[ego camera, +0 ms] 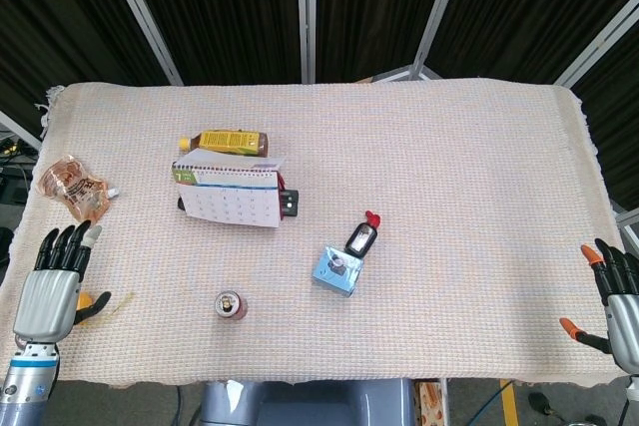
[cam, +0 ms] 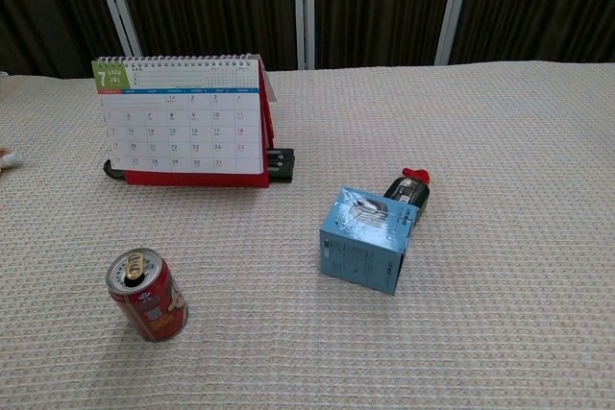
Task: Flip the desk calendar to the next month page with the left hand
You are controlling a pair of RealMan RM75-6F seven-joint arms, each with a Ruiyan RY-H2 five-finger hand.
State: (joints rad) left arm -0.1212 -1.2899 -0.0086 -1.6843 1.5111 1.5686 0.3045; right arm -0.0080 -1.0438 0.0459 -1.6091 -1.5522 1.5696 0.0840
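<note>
Head view, left hand: the left hand [ego camera: 45, 291] hovers at the near left edge of the table [ego camera: 449, 177], fingers extended and apart, holding nothing.
Head view, right hand: the right hand [ego camera: 621, 306] sits at the near right corner, fingers spread, nothing in it.
Head view, desk calendar: the desk calendar [ego camera: 230, 194] stands on the left half of the table, well apart from both hands, its page facing the robot.
Head view, other things: a yellow-labelled bottle [ego camera: 227, 142] lies just behind the calendar; a crumpled snack bag [ego camera: 72, 187] lies near the left edge; a red can [ego camera: 231, 305] stands in front of the calendar; a blue box [ego camera: 336, 270] sits near the middle.
Chest view, desk calendar: the calendar [cam: 183, 122] stands upright on its red base, showing a page marked 7, spiral binding on top.
Chest view, other things: the can [cam: 146, 295] stands nearer, to the left; the box [cam: 367, 238] rests to the right with a small black and red item [cam: 408, 188] touching its far side.
Chest view, hands: neither hand appears.
</note>
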